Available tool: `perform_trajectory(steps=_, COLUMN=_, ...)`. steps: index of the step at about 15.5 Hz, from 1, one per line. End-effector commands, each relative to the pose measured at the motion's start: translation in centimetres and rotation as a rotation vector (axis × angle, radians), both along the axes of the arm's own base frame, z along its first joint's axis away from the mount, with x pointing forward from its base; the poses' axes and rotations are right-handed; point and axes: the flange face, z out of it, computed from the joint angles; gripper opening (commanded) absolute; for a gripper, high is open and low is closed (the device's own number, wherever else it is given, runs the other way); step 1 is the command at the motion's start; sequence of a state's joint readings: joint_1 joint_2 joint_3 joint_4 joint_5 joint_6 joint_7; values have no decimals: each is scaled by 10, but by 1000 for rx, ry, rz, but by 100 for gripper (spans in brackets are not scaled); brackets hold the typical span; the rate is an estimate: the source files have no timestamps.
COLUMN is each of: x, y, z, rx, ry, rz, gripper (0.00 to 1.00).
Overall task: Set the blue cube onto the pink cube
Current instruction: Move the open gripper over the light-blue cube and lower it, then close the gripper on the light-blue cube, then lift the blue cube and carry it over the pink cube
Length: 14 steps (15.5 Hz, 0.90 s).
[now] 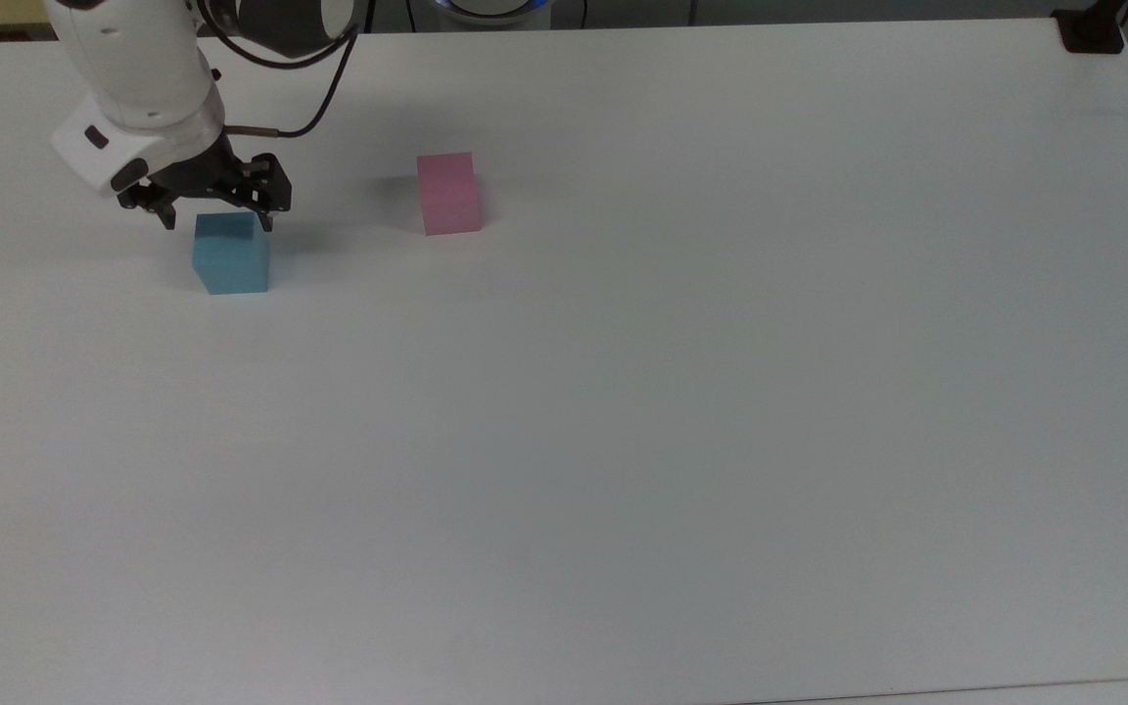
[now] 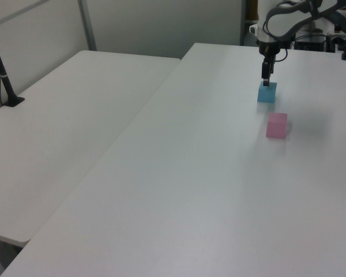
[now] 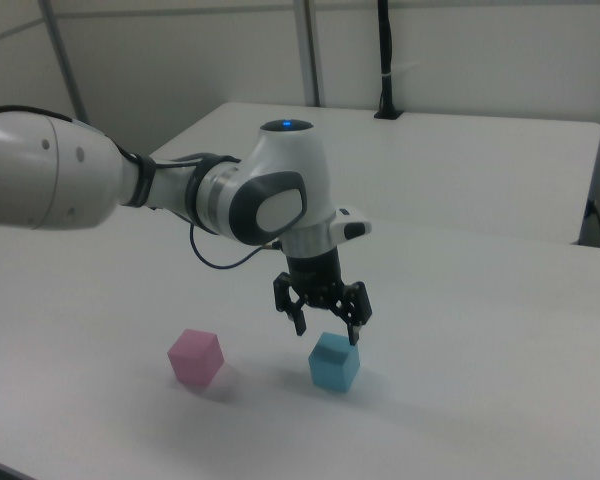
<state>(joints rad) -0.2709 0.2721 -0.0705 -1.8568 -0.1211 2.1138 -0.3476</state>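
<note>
Approach step for the pick: I've got the black two-finger gripper spread wide and empty, hanging right above the small sky-blue matte cube, w/ the fingertips about level w/ its top edge in the right view. Next I'd say it needs a straight drop so the fingers straddle the cube's sides, then a squeeze and lift. Blue cube sits on the white table, directly under the tool, well apart from the small pale pink matte cube off to the top view's right.
</note>
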Motion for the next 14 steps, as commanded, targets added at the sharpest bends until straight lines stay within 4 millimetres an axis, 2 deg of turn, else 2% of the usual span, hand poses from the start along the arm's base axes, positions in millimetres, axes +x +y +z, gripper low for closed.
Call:
perform_trajectory(steps=1, x=-1, y=-2, z=-20, rx=-28, ry=26, rz=26, gripper=100)
perform_trajectory(steps=5, x=0, y=-4, z=-38, rx=-24, ry=50, rz=24, gripper=100)
perform_trajectory(steps=6, x=0, y=-4, z=-37, rx=-24, ry=52, rz=25, gripper=88)
perform_trajectory(steps=8, x=0, y=1, z=-35, rx=-23, ry=51, rz=-12, gripper=56)
perform_trajectory(steps=9, x=1, y=3, z=-30, rx=-25, ry=45, rz=-23, gripper=53)
perform_trajectory(steps=11, x=-9, y=10, z=1, rx=-16, ry=74, rz=-19, gripper=51)
perform_trajectory(steps=14, x=-30, y=47, z=53, rx=5, ry=141, rz=16, gripper=51)
